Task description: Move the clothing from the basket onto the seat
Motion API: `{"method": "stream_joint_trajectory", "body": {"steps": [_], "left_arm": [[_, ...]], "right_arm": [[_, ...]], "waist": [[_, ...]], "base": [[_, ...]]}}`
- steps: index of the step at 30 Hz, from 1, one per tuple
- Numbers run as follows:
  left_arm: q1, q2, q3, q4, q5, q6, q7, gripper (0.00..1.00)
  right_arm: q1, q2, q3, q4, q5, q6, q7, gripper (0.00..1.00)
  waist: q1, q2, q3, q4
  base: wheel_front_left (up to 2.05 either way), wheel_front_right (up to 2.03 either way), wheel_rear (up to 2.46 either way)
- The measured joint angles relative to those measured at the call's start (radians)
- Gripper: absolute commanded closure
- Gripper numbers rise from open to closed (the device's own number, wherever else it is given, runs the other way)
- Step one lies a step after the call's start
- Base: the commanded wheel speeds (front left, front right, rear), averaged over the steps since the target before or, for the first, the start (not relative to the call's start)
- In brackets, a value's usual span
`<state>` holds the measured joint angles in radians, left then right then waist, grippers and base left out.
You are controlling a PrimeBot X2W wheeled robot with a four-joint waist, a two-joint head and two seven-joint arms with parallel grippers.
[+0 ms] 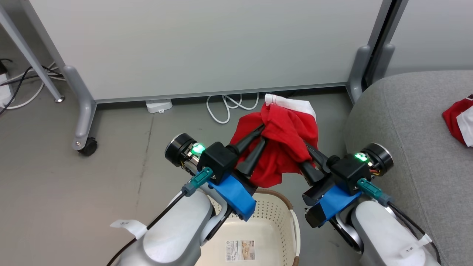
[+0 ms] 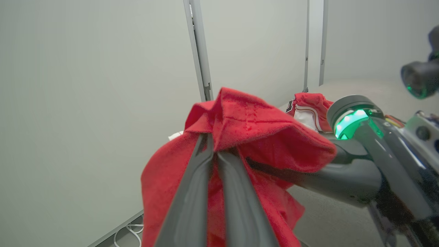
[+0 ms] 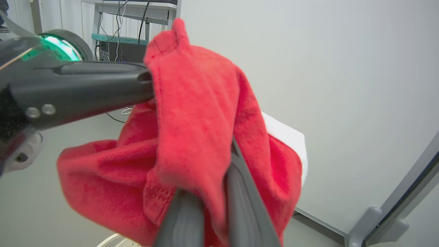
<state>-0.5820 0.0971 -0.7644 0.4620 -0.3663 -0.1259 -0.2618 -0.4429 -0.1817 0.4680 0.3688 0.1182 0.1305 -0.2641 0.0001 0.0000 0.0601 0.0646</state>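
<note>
Above the far end of the cream basket (image 1: 275,218), a red jersey (image 1: 284,136) hangs bunched in the air, clear of the rim and held from both sides. The left gripper (image 1: 263,135) reaches in from the left, its two dark fingers drawn close and pinching a fold of the red cloth. In the left wrist view its fingers (image 2: 192,192) meet at their tips, with fabric draped over them. The right gripper (image 1: 308,151) comes in from the right, its fingertips buried in the cloth. In the right wrist view its fingers (image 3: 247,206) are pressed near together, with a red fold caught between them. A white panel of the jersey shows at its far top edge. A paper label (image 1: 240,250) lies on the basket's bottom. To the right is the grey seat (image 1: 399,122), where a second jersey (image 1: 456,118), red and white, lies. Behind, a white cable (image 1: 225,107) loops on the grey floor (image 1: 111,166) below a pale partition (image 1: 207,44).
</note>
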Motion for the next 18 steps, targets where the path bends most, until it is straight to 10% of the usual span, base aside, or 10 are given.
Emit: {"method": "stream_joint_trajectory", "body": {"steps": [18], "left_arm": [[0.029, 0.049, 0.028, -0.035, 0.035, 0.03, -0.001, 0.0]], "right_arm": [[0.037, -0.012, -0.155, -0.048, 0.006, 0.0, 0.0, 1.0]], "waist": [[0.0, 0.0, 0.063, -0.024]], "base": [[0.0, 0.0, 0.0]]}}
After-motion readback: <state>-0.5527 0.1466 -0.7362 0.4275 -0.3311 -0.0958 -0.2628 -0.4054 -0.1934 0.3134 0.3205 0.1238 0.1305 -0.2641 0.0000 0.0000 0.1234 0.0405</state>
